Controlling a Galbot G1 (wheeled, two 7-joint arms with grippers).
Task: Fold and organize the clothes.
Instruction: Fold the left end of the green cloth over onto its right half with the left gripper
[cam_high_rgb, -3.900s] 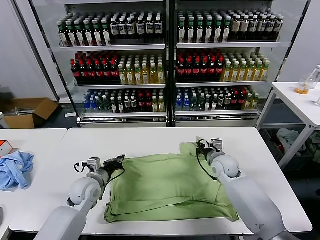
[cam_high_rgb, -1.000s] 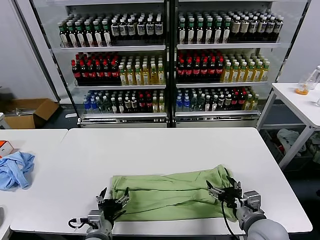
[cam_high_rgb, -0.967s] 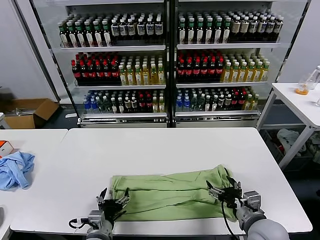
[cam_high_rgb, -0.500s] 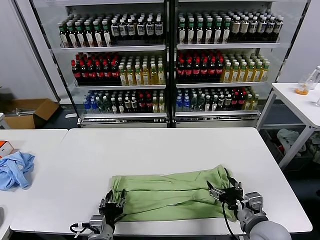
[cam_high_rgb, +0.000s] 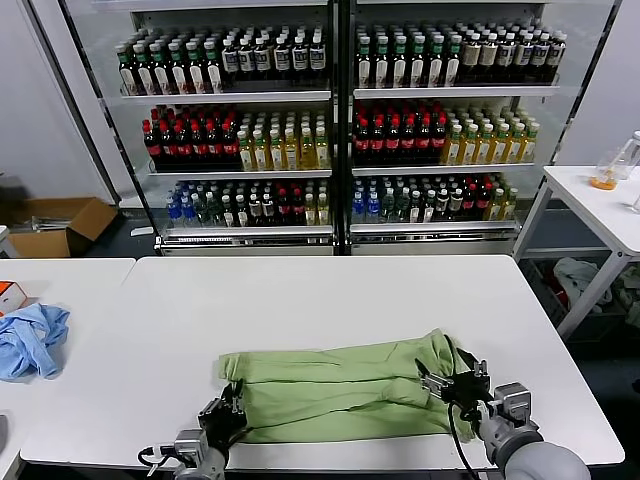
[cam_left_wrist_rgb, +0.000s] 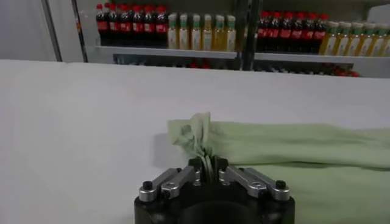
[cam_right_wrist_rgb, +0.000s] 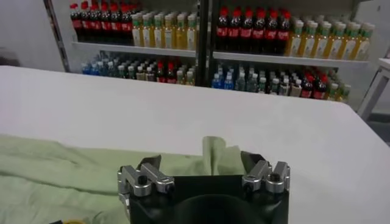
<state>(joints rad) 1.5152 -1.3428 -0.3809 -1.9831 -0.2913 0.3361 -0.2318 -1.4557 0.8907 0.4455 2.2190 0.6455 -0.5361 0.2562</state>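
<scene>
Pincers sit at the near edge of a white table (cam_high_rgb: 330, 290), one at each end of a pale green shirt (cam_high_rgb: 340, 385) folded into a long band. Nearest on the robot's left, the left gripper (cam_high_rgb: 230, 418) has its fingers drawn together on a bunched corner of the shirt; the left wrist view shows this plainly, with a gathered tuft of the cloth (cam_left_wrist_rgb: 198, 137) rising straight ahead of the pinched tips of that gripper (cam_left_wrist_rgb: 208, 168) and the rest of the shirt running off to one side. On the robot's right, the right gripper (cam_high_rgb: 452, 385) stands with its fingers spread wide over the shirt's other end, holding nothing; in the right wrist view a raised fold of the shirt (cam_right_wrist_rgb: 214, 152) lies just ahead of that gripper (cam_right_wrist_rgb: 201, 167), between its open fingers. The shirt's long axis runs from one gripper to the other, so each arm is nearest its own end, and a further fold would likely need the right fingers to close first. Only the head view shows both ends at once. Farther off to the left lies a crumpled light blue cloth (cam_high_rgb: 30, 338), well apart. Beyond the table stand drinks coolers (cam_high_rgb: 335, 120) full of bottles.
</scene>
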